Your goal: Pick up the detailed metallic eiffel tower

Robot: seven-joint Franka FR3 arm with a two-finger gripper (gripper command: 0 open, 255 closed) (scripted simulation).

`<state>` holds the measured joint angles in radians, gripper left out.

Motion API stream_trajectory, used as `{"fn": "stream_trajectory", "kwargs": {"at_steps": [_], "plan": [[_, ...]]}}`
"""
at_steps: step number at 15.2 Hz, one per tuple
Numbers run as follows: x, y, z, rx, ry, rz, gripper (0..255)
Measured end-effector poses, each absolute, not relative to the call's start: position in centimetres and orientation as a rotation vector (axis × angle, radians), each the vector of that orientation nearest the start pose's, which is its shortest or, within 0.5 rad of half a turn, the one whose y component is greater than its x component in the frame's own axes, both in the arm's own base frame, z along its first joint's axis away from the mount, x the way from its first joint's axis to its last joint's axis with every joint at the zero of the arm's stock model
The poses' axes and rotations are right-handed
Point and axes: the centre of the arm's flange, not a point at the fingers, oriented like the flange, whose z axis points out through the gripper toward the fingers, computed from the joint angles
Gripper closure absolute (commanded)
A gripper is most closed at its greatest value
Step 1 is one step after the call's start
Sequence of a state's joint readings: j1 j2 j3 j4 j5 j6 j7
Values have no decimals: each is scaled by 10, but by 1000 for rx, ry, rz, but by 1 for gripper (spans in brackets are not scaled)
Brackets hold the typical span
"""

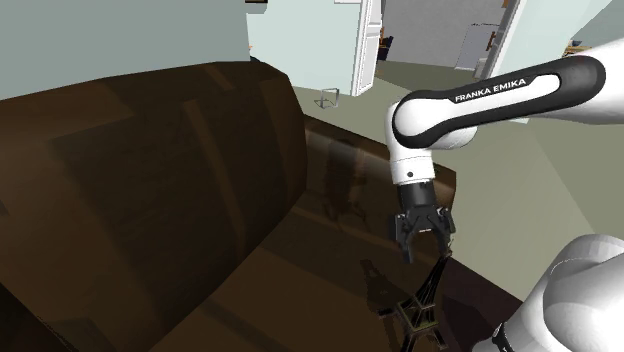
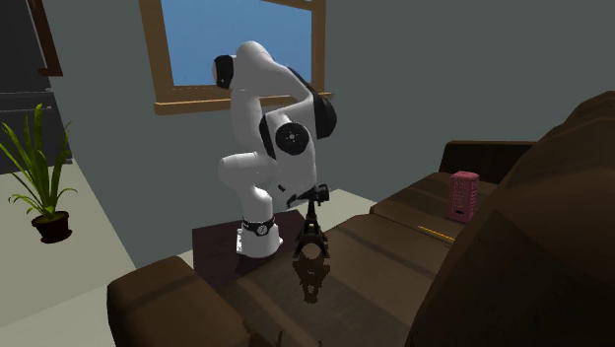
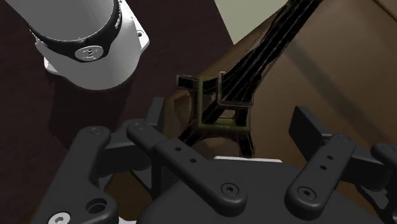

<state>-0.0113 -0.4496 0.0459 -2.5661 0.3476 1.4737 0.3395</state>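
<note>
Directly at six o'clock below the gripper (image 1: pixel 427 248), held open and empty, the eiffel tower (image 1: pixel 424 300) is shown upright on the sofa (image 1: pixel 150 200); descent should be centred on its spire before closing.

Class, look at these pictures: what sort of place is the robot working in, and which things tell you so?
Probably a living room in a house: there is a brown sofa, a potted plant on the floor, and a wood-framed window.
</note>
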Motion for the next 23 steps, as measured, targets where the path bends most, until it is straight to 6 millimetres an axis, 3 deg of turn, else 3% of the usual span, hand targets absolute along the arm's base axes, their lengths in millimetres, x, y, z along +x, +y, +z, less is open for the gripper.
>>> {"fn": "stream_trajectory", "kwargs": {"at_steps": [4,12,13,23], "plan": [[307,69,344,-2582,670,1161,0],[304,70,304,-2560,690,1186,0],[305,71,302,-2560,690,1185,255],[305,71,301,-2561,690,1185,255]]}}
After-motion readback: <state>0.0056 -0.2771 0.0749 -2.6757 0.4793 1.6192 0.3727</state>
